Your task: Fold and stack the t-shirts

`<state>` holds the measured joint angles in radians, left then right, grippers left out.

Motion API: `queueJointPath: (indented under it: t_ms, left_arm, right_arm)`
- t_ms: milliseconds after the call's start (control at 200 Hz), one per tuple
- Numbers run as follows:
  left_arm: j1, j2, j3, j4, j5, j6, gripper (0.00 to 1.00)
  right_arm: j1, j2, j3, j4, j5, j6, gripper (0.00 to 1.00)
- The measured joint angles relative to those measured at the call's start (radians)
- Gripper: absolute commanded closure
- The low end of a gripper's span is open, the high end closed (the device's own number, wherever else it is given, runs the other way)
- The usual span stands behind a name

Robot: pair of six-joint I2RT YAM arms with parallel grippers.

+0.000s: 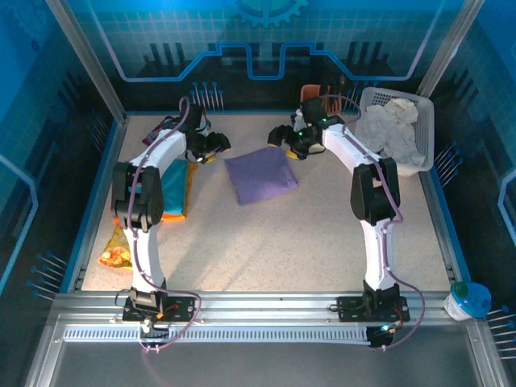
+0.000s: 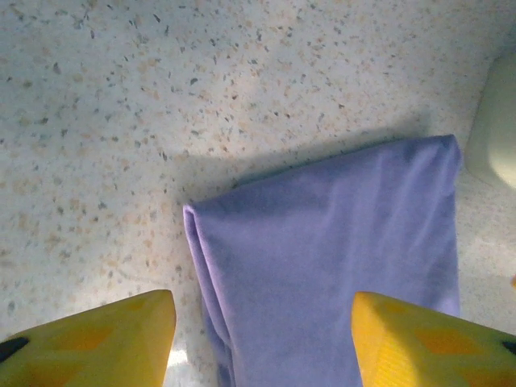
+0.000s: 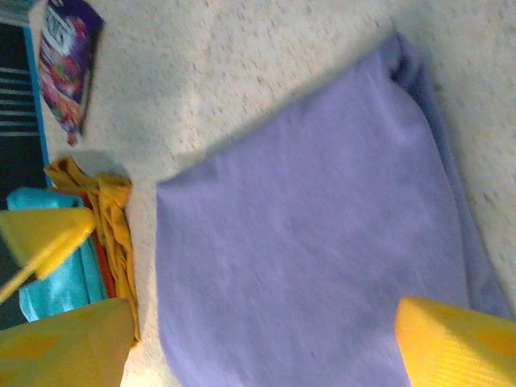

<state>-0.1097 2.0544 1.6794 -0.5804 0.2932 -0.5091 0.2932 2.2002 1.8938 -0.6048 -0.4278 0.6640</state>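
You have no lettering here that can be read. The glossy purple snack packet (image 3: 68, 60), lying well apart from the folded lavender t-shirt (image 3: 314, 234), carries white print too blurred to make out. On the back wall beyond the t-shirt there is a gear emblem (image 1: 266, 10), a sign without words. The label on the cup (image 1: 468, 300) is too small to tell.

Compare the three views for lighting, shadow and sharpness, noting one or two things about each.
Top external: a blue cast over everything, the folded lavender t-shirt crisp. Left wrist: sharp speckled table, a soft shadow along the shirt's upper edge, the left gripper's yellow fingers out of focus. Right wrist: softer overall, the snack packet blurred.
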Motion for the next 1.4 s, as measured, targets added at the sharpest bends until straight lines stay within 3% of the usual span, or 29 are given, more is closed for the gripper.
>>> queueJointPath:
  t_ms: [110, 250, 435, 820, 1401]
  left_arm:
    - [-0.034, -0.114, -0.072, 0.007, 0.005, -0.042, 0.42]
    - [-0.144, -0.248, -0.172, 0.078, 0.031, -0.135, 0.44]
    - [-0.264, -0.27, -0.292, 0.22, 0.058, -0.254, 0.47]
    - [-0.26, -0.051, -0.405, 0.381, 0.082, -0.368, 0.49]
    - [-0.257, -0.114, -0.576, 0.509, 0.182, -0.224, 0.55]
  right_arm:
    - [-0.006, -0.107, -0.15, 0.045, -0.014, 0.017, 0.15]
    - [-0.003, -0.217, -0.299, 0.154, -0.063, 0.078, 0.14]
    - [0.014, -0.225, -0.401, 0.325, -0.123, 0.184, 0.14]
    - [0.04, -0.138, -0.61, 0.593, -0.157, 0.301, 0.16]
    - [0.044, -0.309, -1.029, 1.042, -0.175, 0.373, 0.17]
